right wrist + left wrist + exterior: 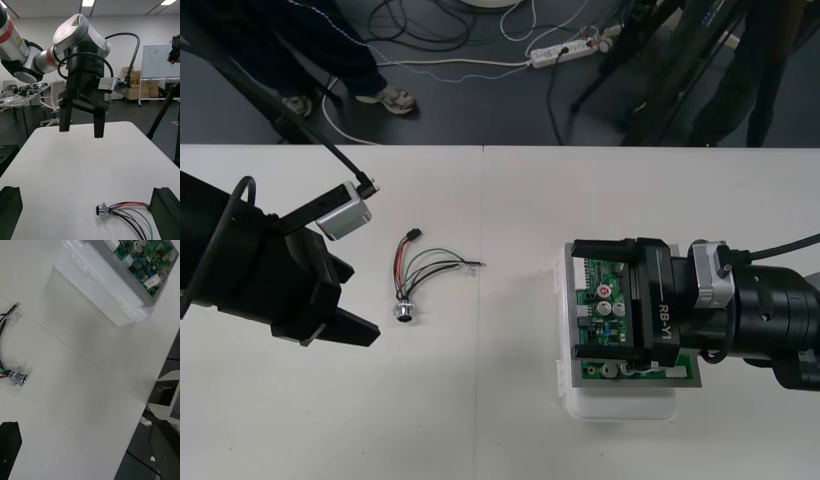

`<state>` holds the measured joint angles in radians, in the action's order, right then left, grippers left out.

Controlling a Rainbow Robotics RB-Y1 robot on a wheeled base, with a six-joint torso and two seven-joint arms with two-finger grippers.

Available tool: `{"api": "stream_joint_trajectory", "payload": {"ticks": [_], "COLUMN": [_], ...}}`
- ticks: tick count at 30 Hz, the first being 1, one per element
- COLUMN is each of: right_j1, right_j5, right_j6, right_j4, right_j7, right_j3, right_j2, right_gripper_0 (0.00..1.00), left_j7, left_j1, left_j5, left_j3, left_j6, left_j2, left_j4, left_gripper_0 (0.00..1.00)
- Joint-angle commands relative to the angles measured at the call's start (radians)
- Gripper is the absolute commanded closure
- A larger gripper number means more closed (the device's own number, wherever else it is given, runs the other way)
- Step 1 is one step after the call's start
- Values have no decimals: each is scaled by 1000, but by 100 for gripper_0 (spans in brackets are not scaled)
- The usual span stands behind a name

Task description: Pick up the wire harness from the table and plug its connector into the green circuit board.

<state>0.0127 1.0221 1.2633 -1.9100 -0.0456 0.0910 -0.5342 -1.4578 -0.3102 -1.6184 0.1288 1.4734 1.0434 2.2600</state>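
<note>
Front view: harness point(425, 268) lies loose on table point(480, 420), between the two grippers and well apart from green board point(594, 300). Plug point(412, 233) at far end, socket point(404, 312) at near end; not plugged in. L gripper point(360, 305) hovers just left of socket, fingers spread, holding nothing. R gripper point(577, 300) sits over board on white base point(620, 405), fingers wide apart, empty. In R wrist view you see red, black, green wires point(113, 210) lying flat.
</note>
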Motion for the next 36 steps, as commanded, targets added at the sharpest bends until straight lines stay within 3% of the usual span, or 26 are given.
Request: {"api": "stream_joint_trajectory", "payload": {"ticks": [1, 7, 21, 36], "right_j1": [24, 42, 49, 50], "right_j5": [10, 24, 26, 26], "right_j6": [-8, -8, -8, -13], "right_j4": [-38, -38, -38, -38], "right_j7": [-30, -30, -20, -28], "right_j3": [29, 30, 30, 24], "right_j2": [17, 17, 16, 16], "right_gripper_0": [0, 0, 0, 0], "left_j7": [77, 76, 74, 74], "left_j1": [-49, -79, -118, -156], "left_j5": [-64, -75, -138, -242], "left_j3": [20, 20, 26, 180], "left_j6": [8, 94, 97, 97], "left_j2": [13, -36, -131, -160], "left_j4": [23, -30, -140, -247], "left_gripper_0": [0, 0, 0, 0]}}
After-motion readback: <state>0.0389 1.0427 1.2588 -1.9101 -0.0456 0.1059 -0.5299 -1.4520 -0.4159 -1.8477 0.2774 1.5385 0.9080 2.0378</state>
